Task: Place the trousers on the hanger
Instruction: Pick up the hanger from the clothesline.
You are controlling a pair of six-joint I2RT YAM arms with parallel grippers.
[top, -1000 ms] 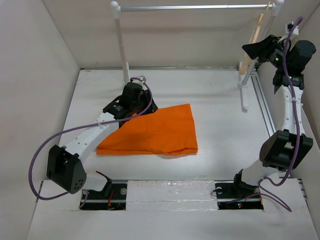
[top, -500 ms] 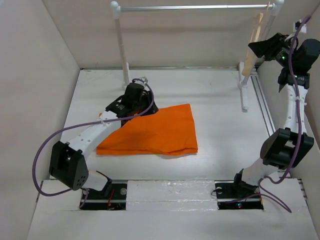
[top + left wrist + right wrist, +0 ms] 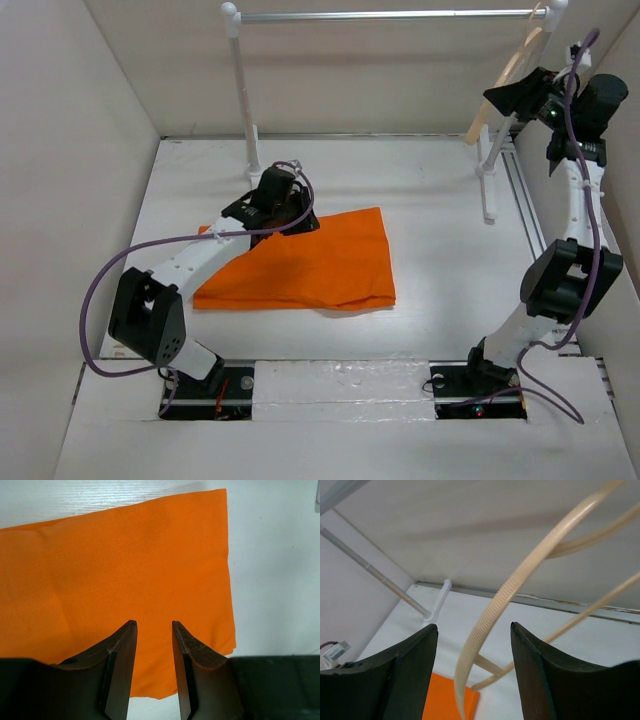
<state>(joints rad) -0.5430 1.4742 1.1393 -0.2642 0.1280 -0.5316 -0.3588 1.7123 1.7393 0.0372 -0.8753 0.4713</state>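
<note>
The orange trousers [image 3: 310, 265] lie folded flat on the white table. In the left wrist view the trousers [image 3: 125, 560] fill most of the frame. My left gripper [image 3: 303, 220] hovers over the middle of their far edge; its jaws [image 3: 153, 627] stand a little apart with nothing between them. The pale beige hanger [image 3: 518, 58] hangs tilted from the right end of the rack bar. My right gripper [image 3: 497, 98] is raised at the hanger, open. In the right wrist view a curved hanger arm [image 3: 520, 575] passes between its jaws [image 3: 474, 627] without being clamped.
The rack has white posts [image 3: 240, 80] and a silver bar [image 3: 390, 15] along the back wall. Its right post [image 3: 487, 180] stands just below my right gripper. A metal rail [image 3: 525, 210] runs along the right wall. White walls close in left, back and right.
The hanger's lower end has swung out to the left and now hangs more tilted. My right gripper rose, then came back down to it. My left gripper sank slightly over the trousers.
</note>
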